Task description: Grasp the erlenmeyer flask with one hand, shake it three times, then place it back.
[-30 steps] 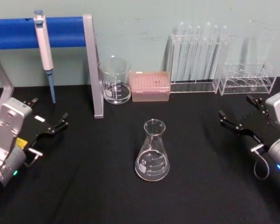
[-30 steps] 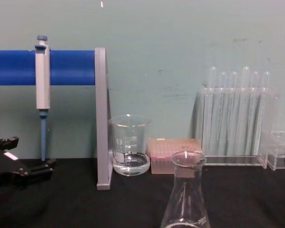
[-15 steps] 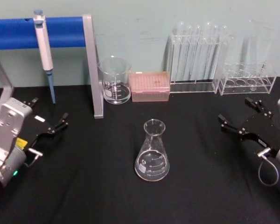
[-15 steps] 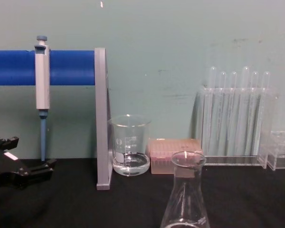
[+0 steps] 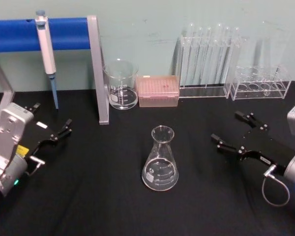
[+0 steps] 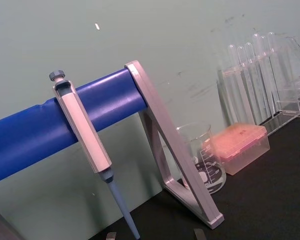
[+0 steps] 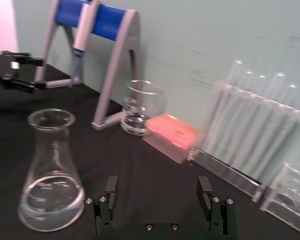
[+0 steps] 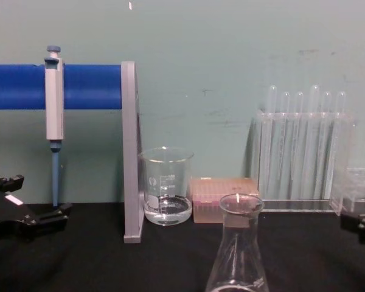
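Likely fragile, slick clear glass conical flask (image 5: 160, 160), best pinched at narrow neck by wide-jawed black right gripper (image 5: 225, 126); left gripper (image 5: 53, 114) idle, wide-jawed.

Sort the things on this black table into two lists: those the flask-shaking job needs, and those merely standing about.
Needed: clear glass conical flask, mid-table; black right pincer, open, right of it.

Standing about: black left pincer, open, parked at the left; clear glass cylindrical beaker; pink plastic tip box; grey-and-blue pipette on its blue stand; clear rack of test tubes.
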